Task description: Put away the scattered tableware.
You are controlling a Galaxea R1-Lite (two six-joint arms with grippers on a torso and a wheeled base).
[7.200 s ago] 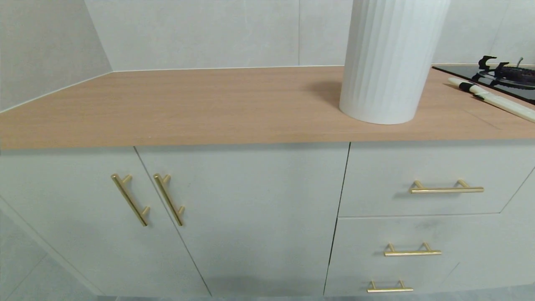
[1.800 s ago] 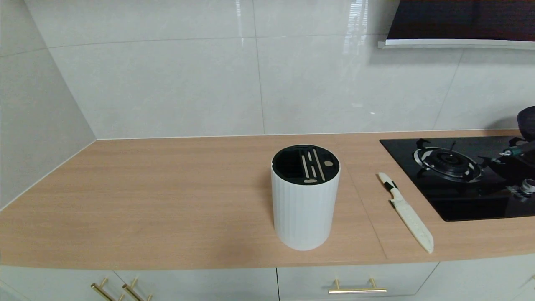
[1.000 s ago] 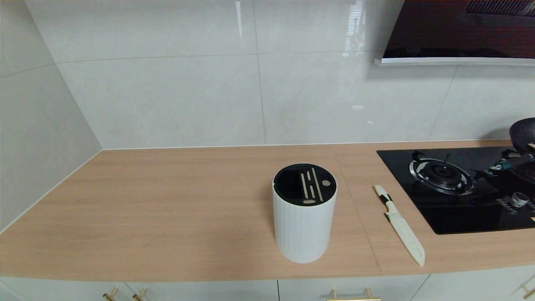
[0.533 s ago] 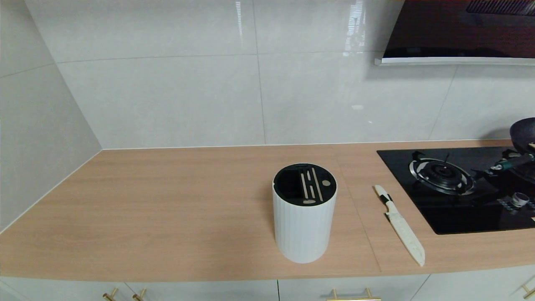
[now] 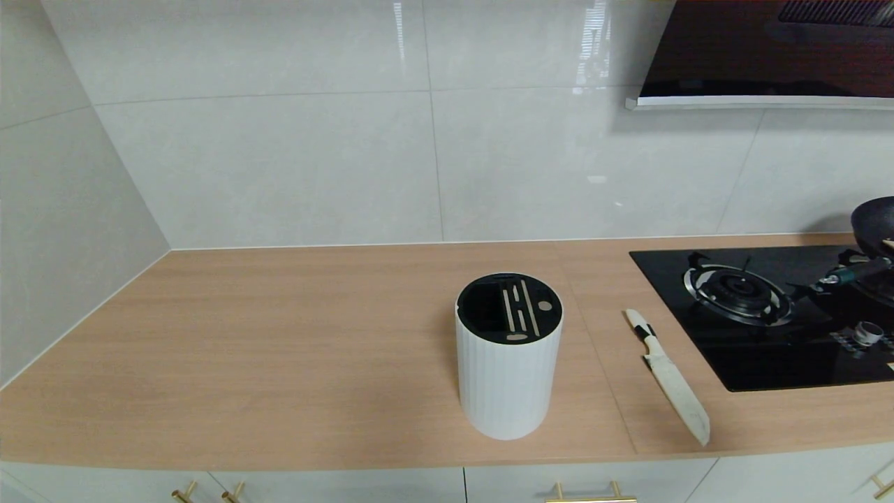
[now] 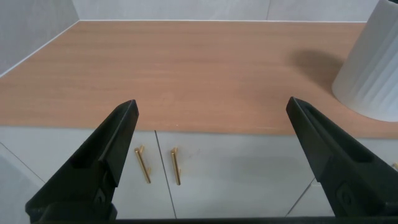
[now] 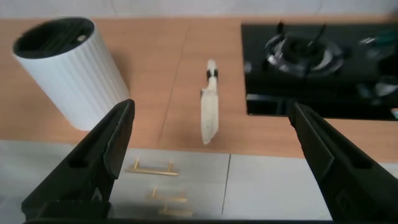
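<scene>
A cream knife [image 5: 669, 378] with a black band on its handle lies flat on the wooden counter [image 5: 279, 335], between the holder and the hob, blade toward the front edge. The white ribbed knife holder [image 5: 508, 363] stands upright mid-counter, its black slotted top showing. My left gripper [image 6: 211, 155] is open, held in front of the counter edge, left of the holder [image 6: 373, 68]. My right gripper [image 7: 214, 158] is open too, out in front of the counter, facing the knife [image 7: 209, 109] and the holder [image 7: 68, 71].
A black gas hob [image 5: 761, 314] with a burner and a dark pan [image 5: 873, 227] takes the counter's right end. An extractor hood [image 5: 761, 56] hangs above it. Tiled walls close the back and left. Cupboard doors with gold handles [image 6: 158, 165] and drawers [image 7: 152, 167] sit below the counter.
Since the oldest frame the head camera has risen from cupboard level to above the counter. Over the last second nothing on the counter has moved.
</scene>
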